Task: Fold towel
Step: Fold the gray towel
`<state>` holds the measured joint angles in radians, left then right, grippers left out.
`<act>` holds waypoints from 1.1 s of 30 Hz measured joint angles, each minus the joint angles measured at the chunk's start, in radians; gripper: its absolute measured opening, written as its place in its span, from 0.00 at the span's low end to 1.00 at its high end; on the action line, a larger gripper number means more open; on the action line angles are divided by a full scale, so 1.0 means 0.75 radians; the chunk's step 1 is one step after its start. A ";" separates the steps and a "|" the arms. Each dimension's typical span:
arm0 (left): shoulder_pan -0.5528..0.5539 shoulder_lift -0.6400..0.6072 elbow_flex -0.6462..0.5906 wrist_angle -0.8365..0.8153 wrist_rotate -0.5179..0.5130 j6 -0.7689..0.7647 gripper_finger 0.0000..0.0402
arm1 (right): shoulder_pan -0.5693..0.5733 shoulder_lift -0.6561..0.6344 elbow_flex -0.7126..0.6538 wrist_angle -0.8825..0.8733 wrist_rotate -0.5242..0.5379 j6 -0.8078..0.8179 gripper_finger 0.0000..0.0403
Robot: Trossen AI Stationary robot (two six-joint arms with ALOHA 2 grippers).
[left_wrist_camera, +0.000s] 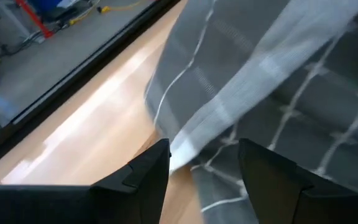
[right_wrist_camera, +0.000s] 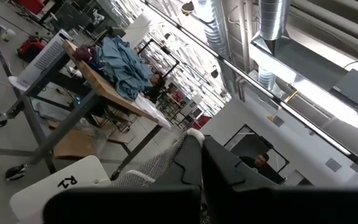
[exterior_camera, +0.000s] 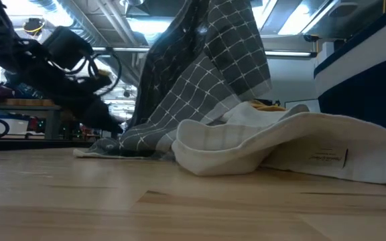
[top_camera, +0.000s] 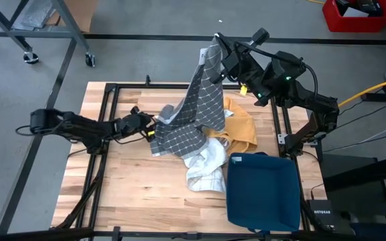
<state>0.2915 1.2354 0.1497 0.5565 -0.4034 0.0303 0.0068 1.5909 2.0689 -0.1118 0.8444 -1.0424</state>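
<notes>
Above the far edge of the table (top_camera: 112,194) my right claw (top_camera: 218,41) hangs high, its fingers pressed together on the top corner of the grey checked towel (top_camera: 196,110); that towel drapes down from the pinch in a long slanted sheet, its lower end heaped on the wood near the table's middle. Low on the left side my left claw (top_camera: 147,124) reaches in at a downward slant a little above the tabletop, fingers spread, just at the towel's lower hem; in my left wrist's view a pale edge of that hem lies between the two dark fingers (left_wrist_camera: 148,177), though I cannot tell whether they touch it. Beside the grey cloth lie a mustard cloth (top_camera: 241,125) and a white towel (top_camera: 205,167); a dark blue bin (top_camera: 263,191) sits at the near right.
</notes>
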 joint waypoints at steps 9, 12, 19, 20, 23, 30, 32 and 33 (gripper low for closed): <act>0.024 0.236 0.072 0.167 0.000 0.131 0.45 | 0.000 0.000 0.000 -0.004 -0.001 0.003 0.00; 0.048 0.314 0.117 0.175 -0.001 0.160 0.43 | 0.000 0.000 0.000 -0.004 -0.001 0.003 0.00; 0.068 0.352 0.169 0.176 -0.003 0.186 0.17 | -0.001 0.000 -0.001 -0.025 0.002 -0.001 0.00; 0.067 0.342 0.169 0.173 -0.003 0.179 0.12 | -0.001 0.000 -0.001 -0.027 0.002 -0.002 0.00; 0.065 0.305 0.169 0.163 -0.003 0.163 0.02 | -0.001 0.001 -0.001 -0.027 0.002 -0.002 0.00; 0.066 0.099 0.169 0.087 -0.062 0.241 0.01 | -0.001 0.001 -0.001 -0.015 0.037 -0.047 0.00; 0.066 -0.004 0.169 0.079 -0.124 0.290 0.00 | -0.013 0.001 -0.001 0.011 0.061 -0.089 0.00; 0.066 -0.057 0.169 0.077 -0.160 0.321 0.00 | -0.021 0.001 -0.001 0.024 0.061 -0.099 0.00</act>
<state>0.3412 1.1924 0.2768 0.6141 -0.5230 0.2709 -0.0090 1.5913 2.0686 -0.0935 0.8899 -1.1165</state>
